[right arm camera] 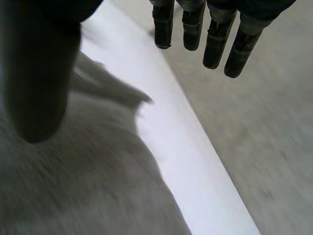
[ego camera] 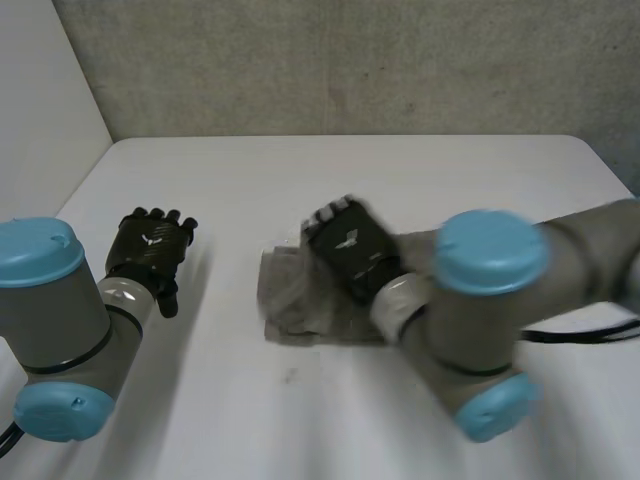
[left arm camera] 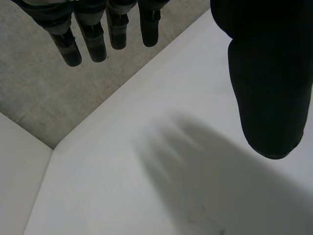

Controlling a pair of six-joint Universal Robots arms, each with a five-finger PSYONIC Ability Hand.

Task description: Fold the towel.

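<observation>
A small grey towel (ego camera: 300,300) lies folded in a compact rectangle at the middle of the white table (ego camera: 400,170). My right hand (ego camera: 350,245) hovers over the towel's middle, fingers straight and open, holding nothing. In the right wrist view the towel (right arm camera: 88,186) lies under the palm, with the fingers (right arm camera: 215,34) straight above the table's far edge. My left hand (ego camera: 150,245) rests above bare table well to the left of the towel, open. In the left wrist view its fingers (left arm camera: 98,29) are straight and its thumb (left arm camera: 269,88) stands apart.
A grey textured wall (ego camera: 350,60) rises behind the table's far edge. A white panel (ego camera: 40,90) stands at the far left corner. Bare table surrounds the towel on all sides.
</observation>
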